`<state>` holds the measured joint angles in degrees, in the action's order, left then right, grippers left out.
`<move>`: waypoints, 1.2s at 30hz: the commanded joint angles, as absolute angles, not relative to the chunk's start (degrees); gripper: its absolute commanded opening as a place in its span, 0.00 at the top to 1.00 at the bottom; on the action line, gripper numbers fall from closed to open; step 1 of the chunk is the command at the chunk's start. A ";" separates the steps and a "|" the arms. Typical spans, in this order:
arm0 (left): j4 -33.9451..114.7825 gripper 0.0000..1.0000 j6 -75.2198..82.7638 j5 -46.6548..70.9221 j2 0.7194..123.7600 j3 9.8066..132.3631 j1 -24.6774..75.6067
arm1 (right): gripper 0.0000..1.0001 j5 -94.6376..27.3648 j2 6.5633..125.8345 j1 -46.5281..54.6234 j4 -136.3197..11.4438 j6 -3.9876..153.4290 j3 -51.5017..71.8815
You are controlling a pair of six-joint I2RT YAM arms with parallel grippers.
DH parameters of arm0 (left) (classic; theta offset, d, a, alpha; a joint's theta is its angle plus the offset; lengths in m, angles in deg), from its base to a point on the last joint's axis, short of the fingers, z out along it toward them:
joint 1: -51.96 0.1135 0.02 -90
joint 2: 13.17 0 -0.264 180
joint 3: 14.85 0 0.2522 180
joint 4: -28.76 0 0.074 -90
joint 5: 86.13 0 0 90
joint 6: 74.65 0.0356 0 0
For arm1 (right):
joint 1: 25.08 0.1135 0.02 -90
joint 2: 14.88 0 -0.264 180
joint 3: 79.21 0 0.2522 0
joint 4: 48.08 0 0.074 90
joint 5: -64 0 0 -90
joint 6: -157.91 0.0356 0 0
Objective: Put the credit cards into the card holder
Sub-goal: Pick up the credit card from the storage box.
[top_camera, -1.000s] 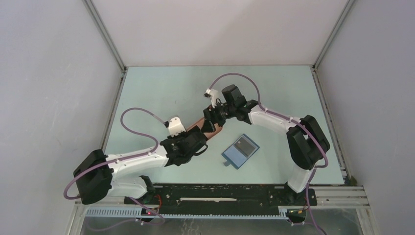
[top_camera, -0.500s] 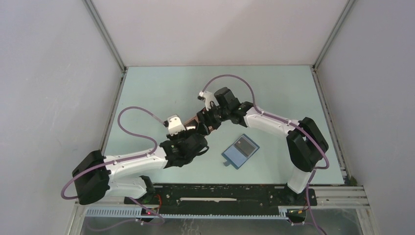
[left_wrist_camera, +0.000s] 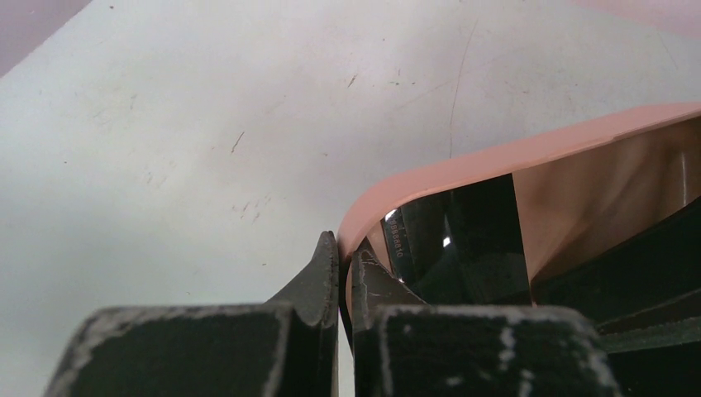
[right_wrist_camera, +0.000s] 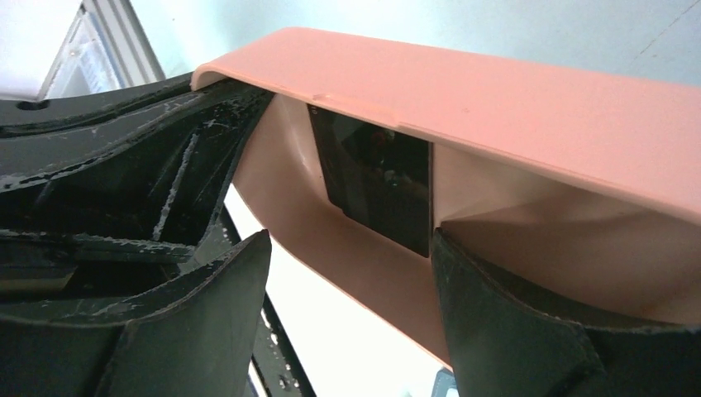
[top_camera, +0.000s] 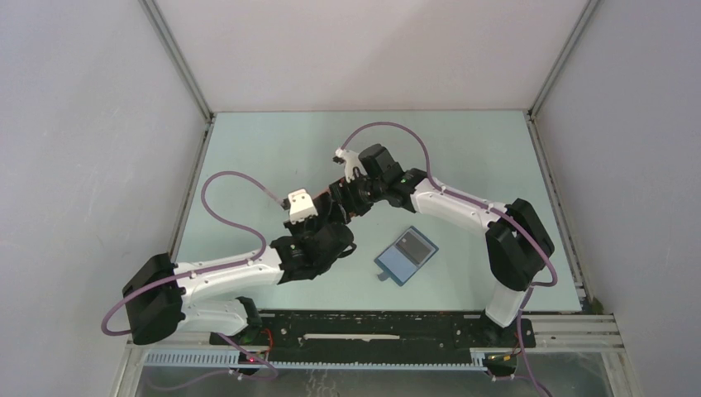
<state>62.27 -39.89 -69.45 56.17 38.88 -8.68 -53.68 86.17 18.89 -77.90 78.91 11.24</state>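
The pink tray [right_wrist_camera: 496, 91] has moved up.

light: bright, even, soft from above — only faint shadows on the table [top_camera: 264, 149] in the top view | glare: small white glint on the black card [left_wrist_camera: 467, 248]; right wrist view blows the table to white below the pink tray [right_wrist_camera: 537, 107] | focus: nearest foreground soft in both wrist views, tray rim sharper

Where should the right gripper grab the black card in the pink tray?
Take the card by its lower edge, probably, coming in through the open side of the tray. It lies flat against the tray's inside with its top edge under the rim, so only the lower edge looks open to the jaws.
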 commanded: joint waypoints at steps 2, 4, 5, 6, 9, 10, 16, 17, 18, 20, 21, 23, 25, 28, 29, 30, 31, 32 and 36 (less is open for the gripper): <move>51.78 1.00 -39.94 -73.65 54.68 42.40 -9.91 | 0.21 -60.70 87.50 17.75 -77.40 83.74 13.04; 51.68 1.00 -40.00 -73.33 54.76 42.41 -9.93 | 0.21 -62.77 87.55 17.44 -77.04 84.02 13.04; 51.61 1.00 -40.02 -73.18 54.72 42.42 -9.98 | 0.21 -64.15 87.59 17.24 -76.78 84.36 13.04; 51.48 1.00 -40.02 -73.14 54.69 42.42 -10.02 | 0.21 -65.26 87.72 16.98 -76.53 84.83 13.04; 51.22 1.00 -40.02 -72.98 54.75 42.42 -10.00 | 0.22 -68.52 87.64 16.52 -75.85 85.75 13.04; 51.18 1.00 -40.02 -72.93 54.79 42.38 -10.00 | 0.22 -69.28 87.58 16.39 -75.69 86.01 12.97; 51.96 1.00 -40.82 -73.58 54.94 42.29 -10.00 | 0.23 -64.33 84.64 16.25 -76.21 82.81 12.60; 52.37 1.00 -41.28 -73.75 54.99 42.33 -10.00 | 0.23 -60.36 83.66 16.68 -76.99 81.04 12.60; 52.47 1.00 -41.45 -73.84 55.08 42.38 -10.00 | 0.23 -56.14 82.89 17.08 -77.46 79.35 12.60; 53.05 1.00 -41.68 -73.91 55.48 42.86 -10.00 | 0.23 -48.40 81.81 17.82 -77.89 76.70 12.60; 53.51 1.00 -41.81 -73.79 55.80 43.39 -10.00 | 0.23 -45.54 81.54 18.30 -77.99 75.43 12.60; 55.31 1.00 -42.69 -73.49 56.57 44.61 -10.00 | 0.23 -41.22 81.32 19.03 -77.94 73.76 12.61; 56.52 1.00 -43.68 -72.88 56.99 45.43 -10.01 | 0.23 -38.68 81.95 19.83 -77.84 72.21 12.60; 56.70 1.00 -44.51 -71.14 57.29 45.48 -10.00 | 0.23 -37.55 84.48 20.12 -79.65 71.53 13.90; 57.19 1.00 -45.06 -70.53 57.51 45.64 -10.00 | 0.23 -36.59 85.10 20.30 -79.79 70.94 14.07; 58.28 1.00 -46.06 -69.88 57.88 45.98 -9.93 | 0.23 -36.01 85.51 20.42 -79.66 70.34 14.10; 59.60 1.00 -47.29 -69.19 58.31 46.41 -9.91 | 0.23 -35.98 86.02 20.37 -79.62 70.09 14.10; 60.70 1.00 -48.60 -68.72 58.70 46.68 -9.92 | 0.23 -36.51 86.87 20.36 -79.94 69.95 14.26; 61.66 1.00 -51.93 -66.77 59.95 46.43 -9.83 | 0.23 -48.22 93.02 19.15 -82.59 74.06 15.79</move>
